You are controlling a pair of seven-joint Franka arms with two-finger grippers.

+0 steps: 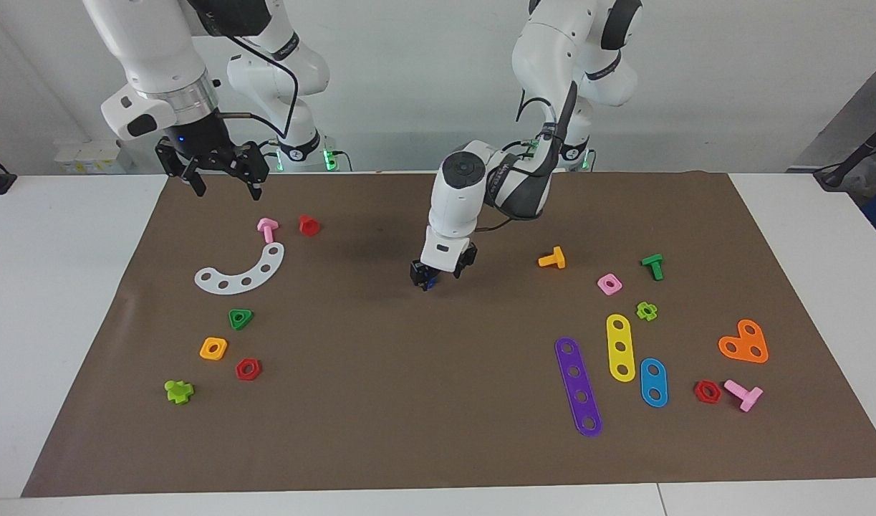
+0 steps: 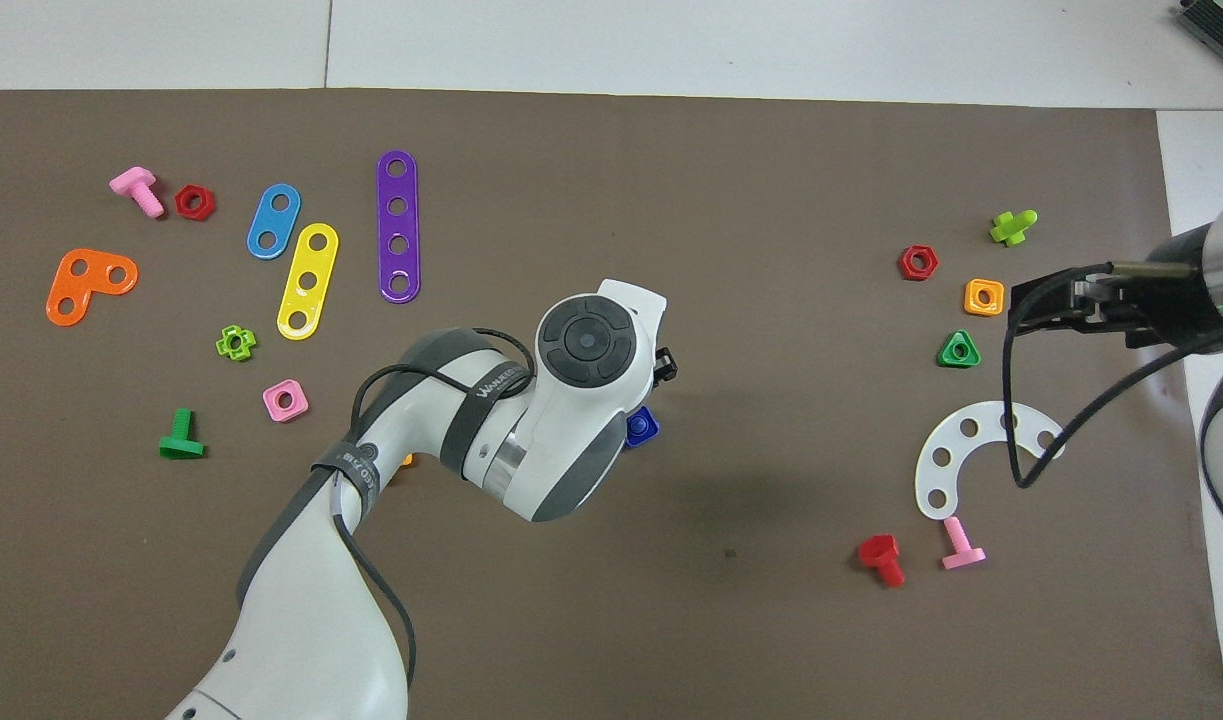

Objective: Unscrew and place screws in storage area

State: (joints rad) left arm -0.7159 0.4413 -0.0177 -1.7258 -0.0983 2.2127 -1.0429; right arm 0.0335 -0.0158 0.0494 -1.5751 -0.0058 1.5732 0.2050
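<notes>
The dark-blue screw (image 1: 429, 284) stands in the middle of the brown mat (image 1: 438, 401). Only a sliver of blue shows under the left hand, so I cannot tell screw from nut there. In the overhead view a blue corner (image 2: 644, 428) sticks out beside the left wrist. My left gripper (image 1: 425, 277) is down at the mat, right on the blue piece. My right gripper (image 1: 226, 188) is open and empty. It waits up in the air over the mat, at the right arm's end; it also shows in the overhead view (image 2: 1046, 305).
A white arc plate (image 1: 243, 271), pink bolt (image 1: 267, 229), red bolt (image 1: 308, 225) and several small nuts lie toward the right arm's end. An orange bolt (image 1: 552, 259), green bolt (image 1: 652, 266), purple strip (image 1: 578, 387), yellow strip (image 1: 620, 347) and orange heart plate (image 1: 744, 342) lie toward the left arm's end.
</notes>
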